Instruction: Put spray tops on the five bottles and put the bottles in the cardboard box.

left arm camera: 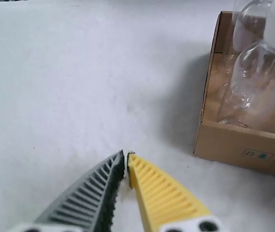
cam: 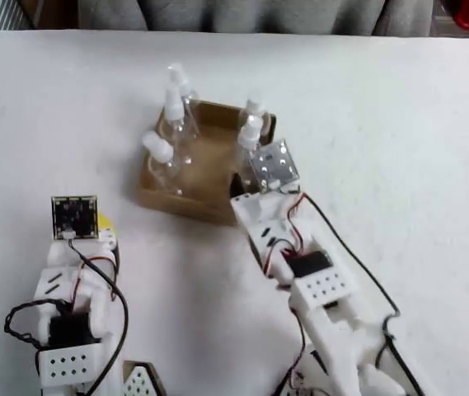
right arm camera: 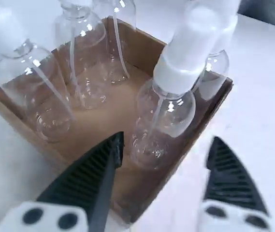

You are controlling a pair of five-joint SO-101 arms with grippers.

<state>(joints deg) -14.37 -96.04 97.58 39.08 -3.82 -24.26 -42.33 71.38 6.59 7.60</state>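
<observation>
No words or numbers can be read; the cardboard box (left arm camera: 224, 142) carries faint printed symbols (left arm camera: 253, 154) on its outer side, too small to make out.

The cardboard box (cam: 176, 203) sits mid-table, ahead of my two arms. The bottles (right arm camera: 168, 111) stand inside it, five I think: three toward its left, two at its right. My left gripper (left arm camera: 126, 155) is left of the box, apart from it; my right gripper (right arm camera: 168, 145) hangs over its near right corner.

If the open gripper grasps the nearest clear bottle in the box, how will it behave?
The bottle looks empty and thin-walled, so probably light. Its smooth round body may slip. Tall with a spray top, it could tip.
</observation>
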